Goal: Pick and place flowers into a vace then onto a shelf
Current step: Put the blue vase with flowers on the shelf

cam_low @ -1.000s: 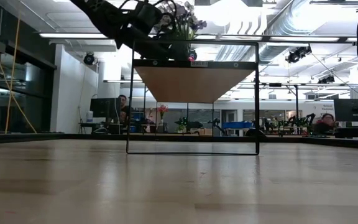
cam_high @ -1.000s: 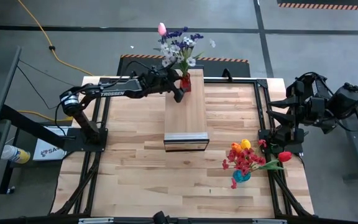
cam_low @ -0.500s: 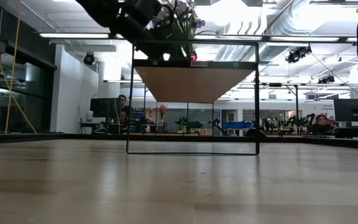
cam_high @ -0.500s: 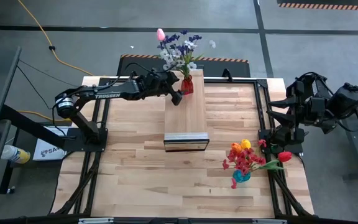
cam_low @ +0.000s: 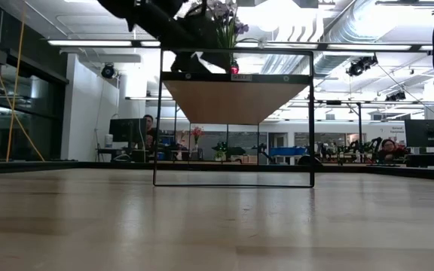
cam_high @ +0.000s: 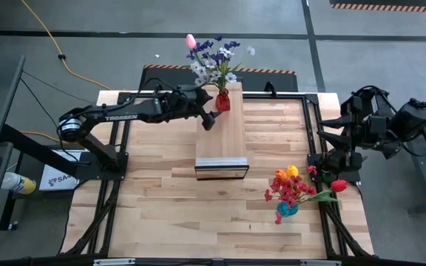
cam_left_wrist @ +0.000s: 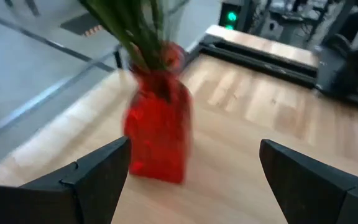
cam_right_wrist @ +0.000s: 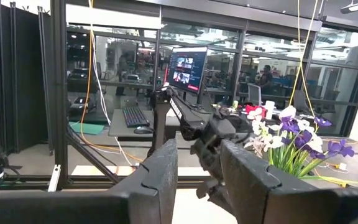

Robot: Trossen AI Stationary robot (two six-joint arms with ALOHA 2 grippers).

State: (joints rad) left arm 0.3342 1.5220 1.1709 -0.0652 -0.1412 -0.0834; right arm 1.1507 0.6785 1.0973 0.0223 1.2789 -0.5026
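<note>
The wide-open left gripper (cam_left_wrist: 188,180) faces the red glass vase (cam_left_wrist: 157,134) of top-heavy, floppy-stemmed artificial flowers (cam_high: 214,55), likely slippery and tippable, best gripped low on its body.

Grey floor (cam_high: 361,29), glass partitions, ceiling lights (cam_low: 89,43), perhaps distant desks.
</note>
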